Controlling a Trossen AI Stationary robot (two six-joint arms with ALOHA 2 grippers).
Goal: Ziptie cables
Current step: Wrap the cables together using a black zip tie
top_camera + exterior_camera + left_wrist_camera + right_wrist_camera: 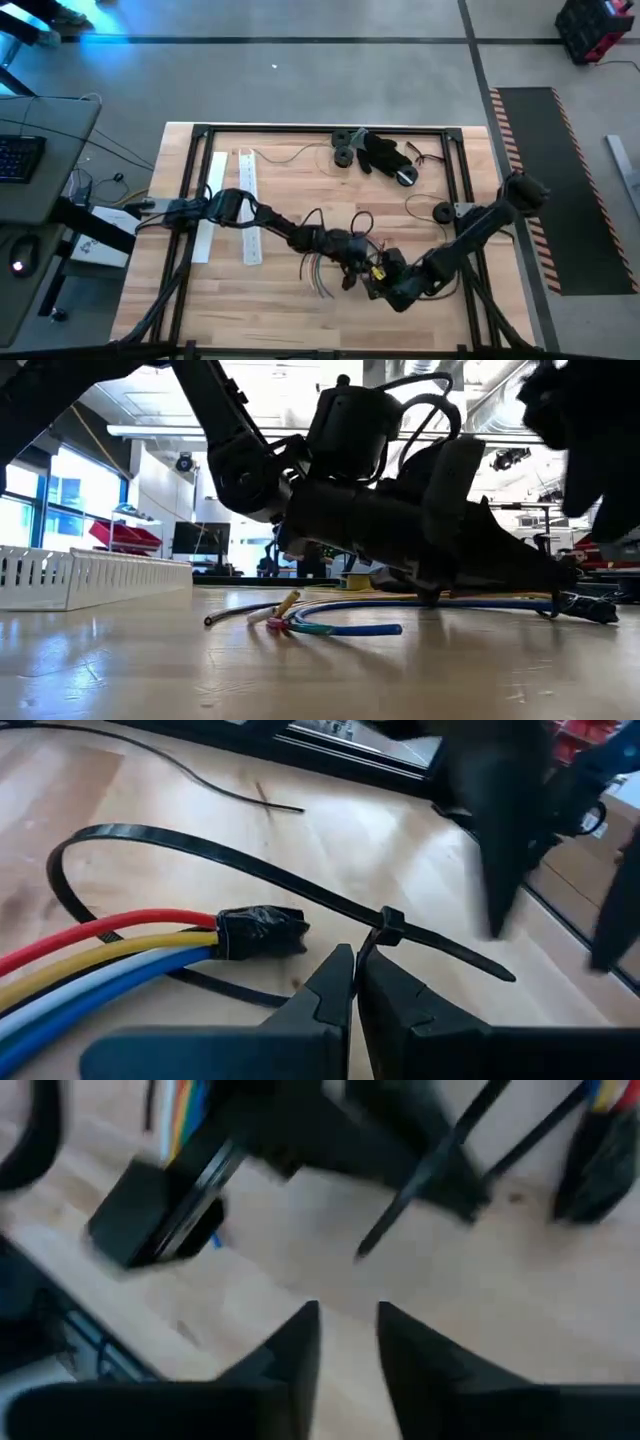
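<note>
Left wrist view: left gripper (pixel 354 982) fingers pinched on black zip tie (pixel 250 860) looped around cables (pixel 110 955).
Right gripper (pixel 348 1330): fingers apart, holding nothing.

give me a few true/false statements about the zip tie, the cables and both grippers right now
1. A black zip tie is looped around the cables. True.
2. The left gripper is shut on the zip tie. True.
3. The right gripper holds the cables. False: it is open and holds nothing.
4. The cable ends are bare and spread apart. False: black tape bundles them.
5. The white perforated strips lie on the cables. False: they lie apart, under the left arm.
</note>
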